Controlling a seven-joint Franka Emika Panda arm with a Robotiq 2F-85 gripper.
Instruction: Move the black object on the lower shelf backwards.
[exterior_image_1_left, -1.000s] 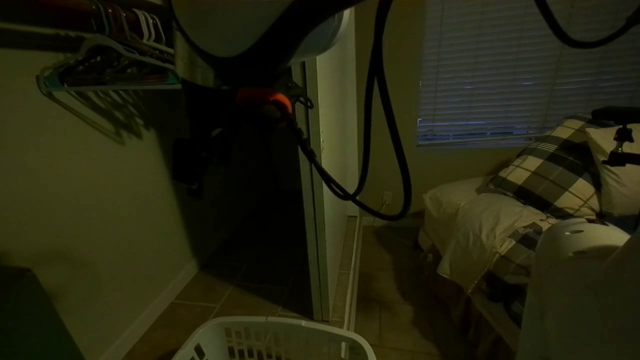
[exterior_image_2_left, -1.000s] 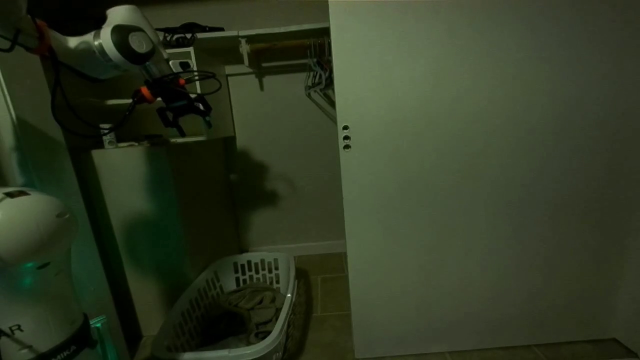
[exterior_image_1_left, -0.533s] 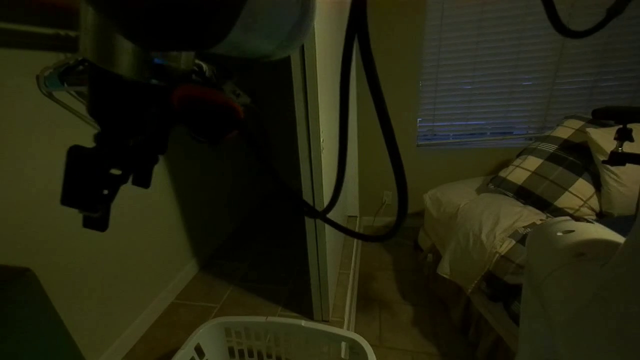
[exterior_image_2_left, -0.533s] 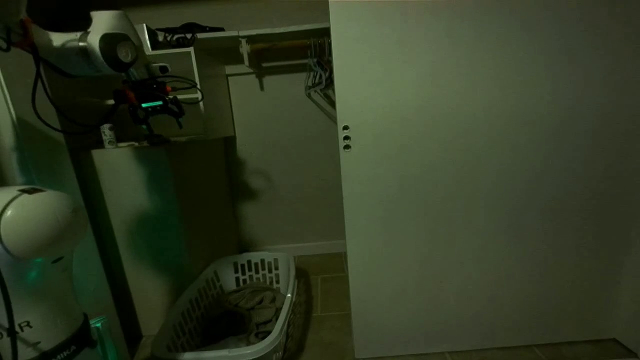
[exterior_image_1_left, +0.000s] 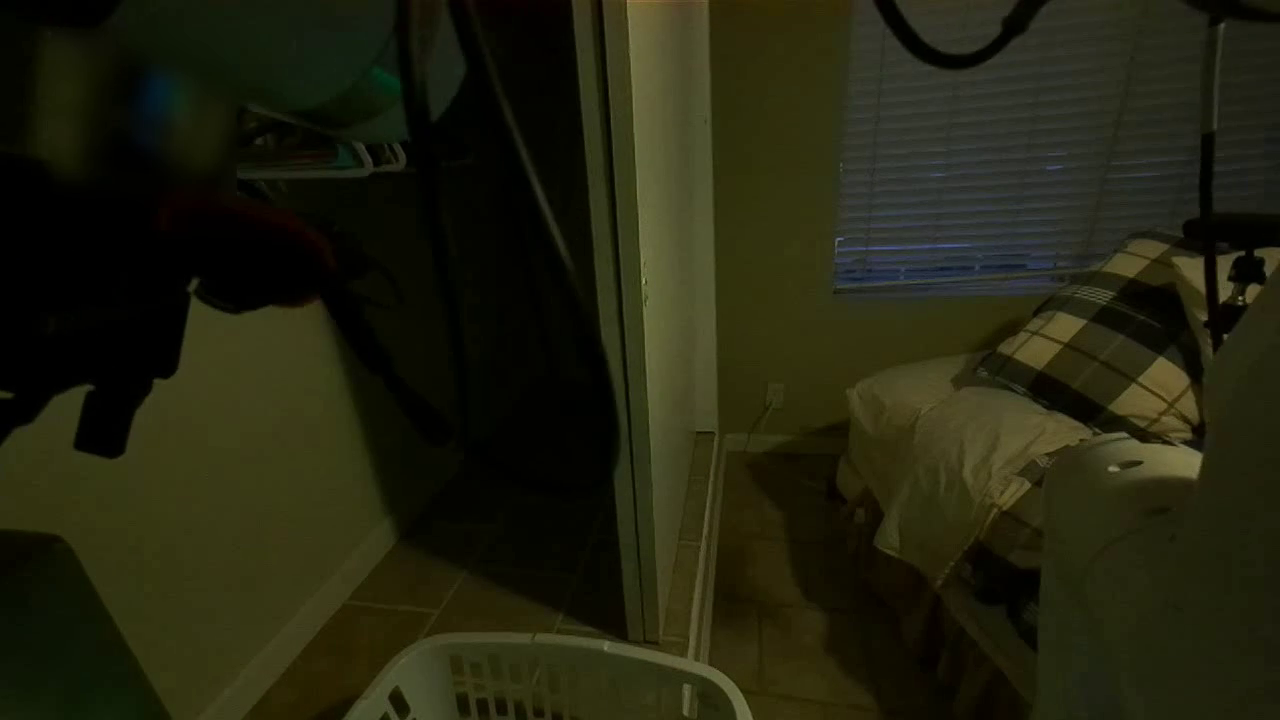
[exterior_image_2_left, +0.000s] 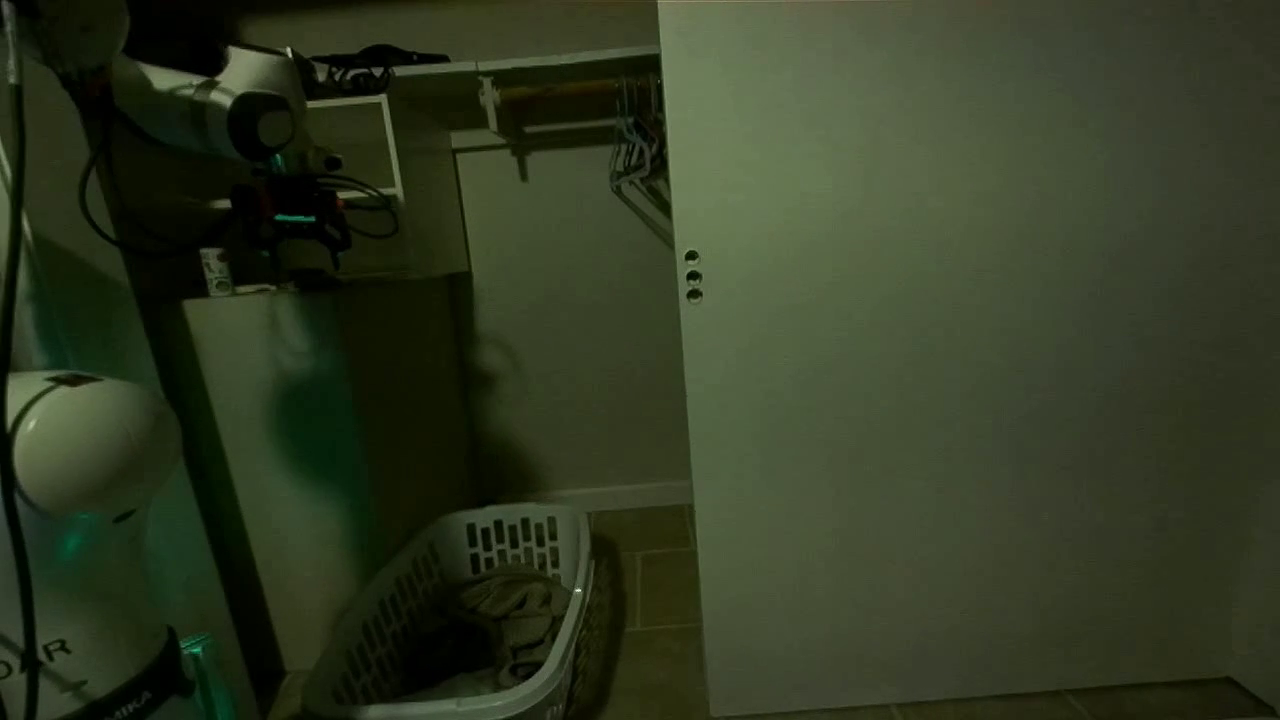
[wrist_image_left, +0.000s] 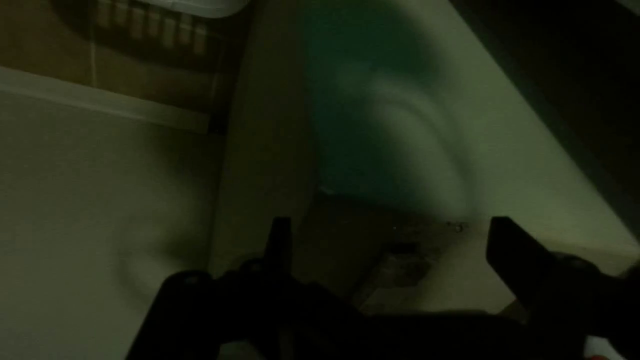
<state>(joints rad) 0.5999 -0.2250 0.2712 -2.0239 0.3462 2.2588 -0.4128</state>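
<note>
A dark, blurred object lies on the lower shelf, seen between my fingers in the wrist view. In an exterior view, a low black object shows on the shelf just under the gripper. My gripper is open, with its fingers wide apart and nothing between the tips. In an exterior view, the gripper hangs pointing down, just above the shelf and the black object. Whether a fingertip touches anything cannot be told in the dark. Another exterior view shows only part of the gripper at its left edge; the shelf top is hidden there.
A white can stands on the shelf beside the gripper. A cubby unit rises behind. Black items lie on top. Hangers hang right of the shelves. A laundry basket stands below, beside a sliding door.
The arm has swung toward the shelf. In an exterior view the gripper has moved left and lower, over the black object. It stays open. The objects on the shelf show no visible movement.
</note>
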